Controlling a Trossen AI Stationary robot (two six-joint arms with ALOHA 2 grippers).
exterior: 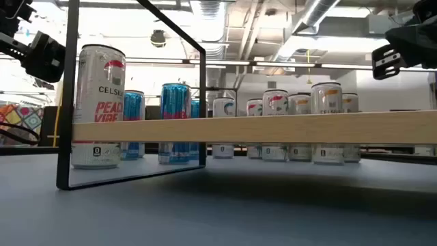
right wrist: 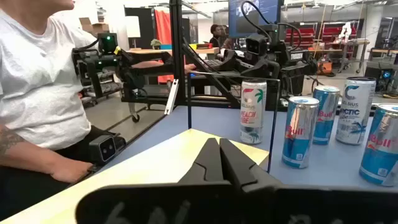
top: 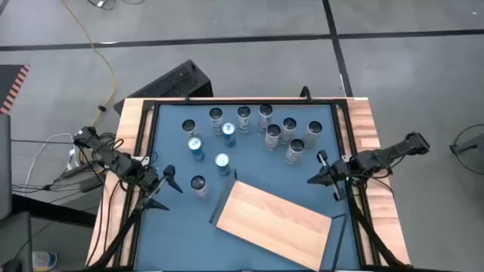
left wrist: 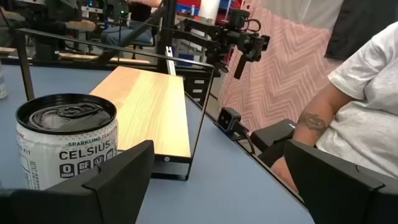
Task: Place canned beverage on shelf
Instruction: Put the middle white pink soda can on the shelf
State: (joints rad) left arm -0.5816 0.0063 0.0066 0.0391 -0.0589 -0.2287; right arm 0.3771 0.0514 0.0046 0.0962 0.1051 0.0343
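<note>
1. Left gripper (top: 168, 183) fingers spread wide, empty, just beside a white Celsius can (top: 200, 186) at the table's left side.
2. Right gripper (top: 327, 171) fingers pressed together, empty, at the right edge.
3. Shelf (top: 274, 222) sits angled on the blue table (top: 170, 227), top bare.
4. Other cans (top: 266, 128) stand clustered behind it.

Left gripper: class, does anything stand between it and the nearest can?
Nothing visible does. The left gripper, jaws open, sits beside the white Celsius can with only bare blue table between them.
</note>
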